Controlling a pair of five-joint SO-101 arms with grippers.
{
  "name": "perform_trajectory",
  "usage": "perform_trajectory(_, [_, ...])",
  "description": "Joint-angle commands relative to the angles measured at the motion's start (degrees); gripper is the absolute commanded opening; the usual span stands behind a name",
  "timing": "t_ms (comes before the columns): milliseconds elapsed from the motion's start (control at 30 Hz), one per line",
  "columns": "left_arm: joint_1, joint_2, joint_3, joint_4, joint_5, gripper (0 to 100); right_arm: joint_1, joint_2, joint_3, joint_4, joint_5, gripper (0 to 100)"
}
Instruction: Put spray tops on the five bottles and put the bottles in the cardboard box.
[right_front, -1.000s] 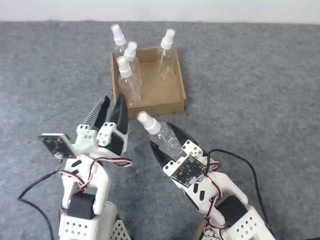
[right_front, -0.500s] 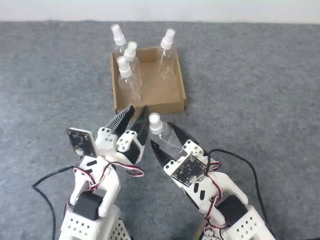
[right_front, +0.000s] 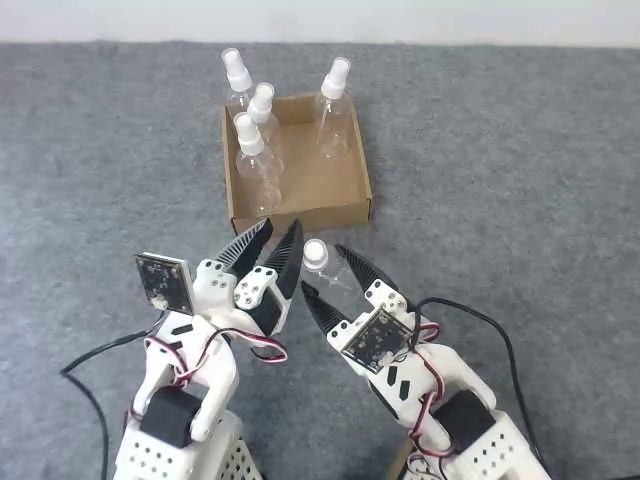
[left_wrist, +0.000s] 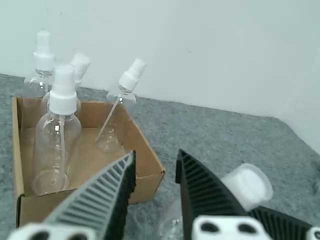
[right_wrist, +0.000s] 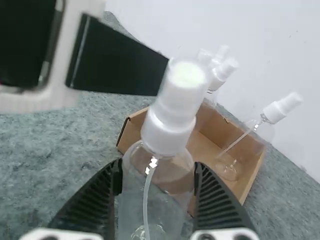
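My right gripper (right_front: 322, 270) is shut on a clear bottle (right_front: 335, 277) and holds it nearly upright, its white spray top (right_front: 315, 254) pointing up, just in front of the cardboard box (right_front: 300, 213). In the right wrist view the bottle (right_wrist: 159, 172) sits between both fingers under its spray top (right_wrist: 175, 102). My left gripper (right_front: 280, 230) is open right beside that top, on its left, with nothing between the fingers. The left wrist view shows the open left gripper (left_wrist: 156, 156) with the white top (left_wrist: 248, 184) off to one side. Several spray-topped bottles (right_front: 258, 165) stand in the box.
One bottle (right_front: 237, 75) stands at the box's back left corner; I cannot tell whether it is inside. Grey carpet (right_front: 500, 170) lies open to the right and left of the box. Cables (right_front: 480, 315) trail from both arms near the front edge.
The left arm has swung right and in towards the held bottle. The bottle in the right gripper has tipped from leaning left to nearly upright.
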Motion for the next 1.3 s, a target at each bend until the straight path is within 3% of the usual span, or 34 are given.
perform_trajectory(0, [0.62, -1.05, -2.86, 0.62, -0.53, 13, -0.4, -1.19, 1.14, 0.13, 0.62, 3.1])
perform_trajectory(367, [-11.6, -1.05, -7.16, 0.7, -0.35, 13, -0.31, -1.19, 1.05, 0.13, 0.7, 3.1])
perform_trajectory(800, [-33.93, -1.05, -8.4, 0.62, -0.35, 13, 3.47, -1.01, -1.85, 0.13, 0.35, 3.1])
perform_trajectory(1267, [-34.55, -1.05, -8.31, 0.7, -0.35, 13, 3.82, -0.4, -17.32, -0.48, 0.26, 3.0])
